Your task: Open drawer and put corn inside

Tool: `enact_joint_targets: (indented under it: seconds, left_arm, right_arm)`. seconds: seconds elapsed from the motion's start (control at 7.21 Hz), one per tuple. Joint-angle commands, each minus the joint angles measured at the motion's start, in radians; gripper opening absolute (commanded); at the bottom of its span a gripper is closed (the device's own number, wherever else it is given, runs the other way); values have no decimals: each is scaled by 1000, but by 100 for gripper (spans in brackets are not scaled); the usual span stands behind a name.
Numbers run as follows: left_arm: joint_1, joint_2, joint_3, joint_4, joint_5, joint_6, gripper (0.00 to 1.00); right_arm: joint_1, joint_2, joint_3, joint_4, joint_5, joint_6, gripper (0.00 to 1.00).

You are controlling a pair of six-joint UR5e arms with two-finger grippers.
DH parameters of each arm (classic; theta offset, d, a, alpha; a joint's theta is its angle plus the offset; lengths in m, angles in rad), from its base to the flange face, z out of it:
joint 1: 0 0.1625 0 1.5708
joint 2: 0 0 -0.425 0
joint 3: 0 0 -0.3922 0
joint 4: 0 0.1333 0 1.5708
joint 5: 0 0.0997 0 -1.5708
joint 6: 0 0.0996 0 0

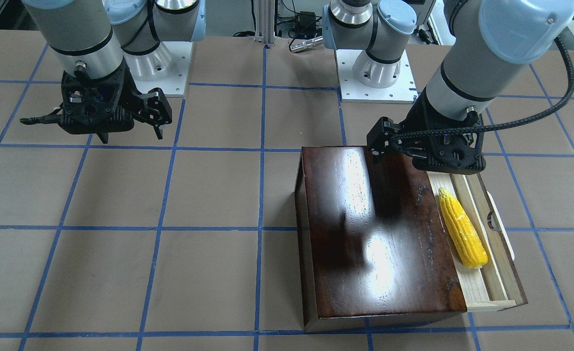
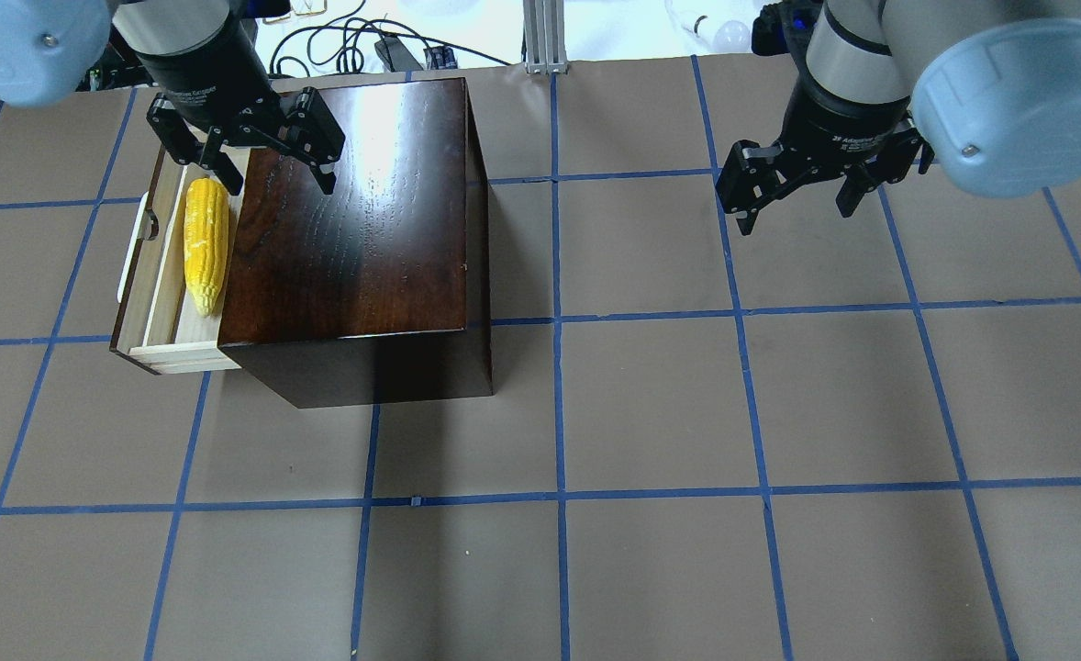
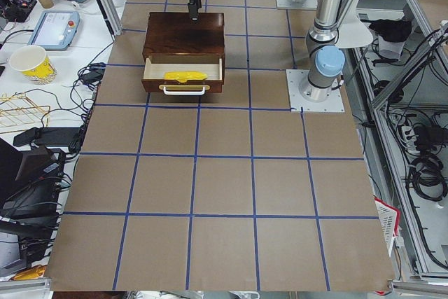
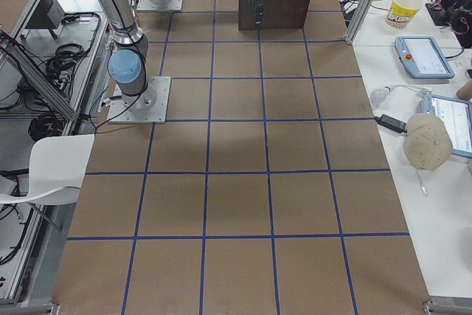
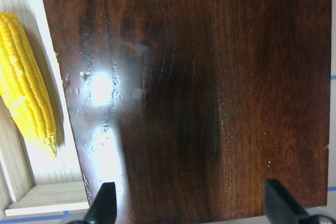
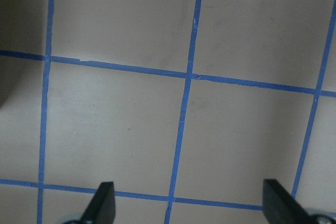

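Observation:
The dark-brown box stands on the table with its drawer pulled out; the drawer also shows in the front view. The yellow corn lies inside the pale tray, also in the front view and the left wrist view. My left gripper is open and empty, above the box's top near the drawer's far end. My right gripper is open and empty, well apart over bare table. The white handle is on the drawer's front.
The table is brown with a blue tape grid. The arm bases stand at the robot's edge. Cables, tablets and a cup lie on side benches off the table.

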Motion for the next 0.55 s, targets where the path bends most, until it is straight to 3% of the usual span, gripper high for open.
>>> enact_joint_targets:
  seconds: [0.0, 0.42]
  left_arm:
    - [0, 15, -19, 3, -1, -2, 100]
    - [0, 16, -19, 8, -1, -2, 100]
  right_arm:
    - [0, 0, 0, 0, 0, 0, 100]
    - [0, 0, 0, 0, 0, 0, 100]
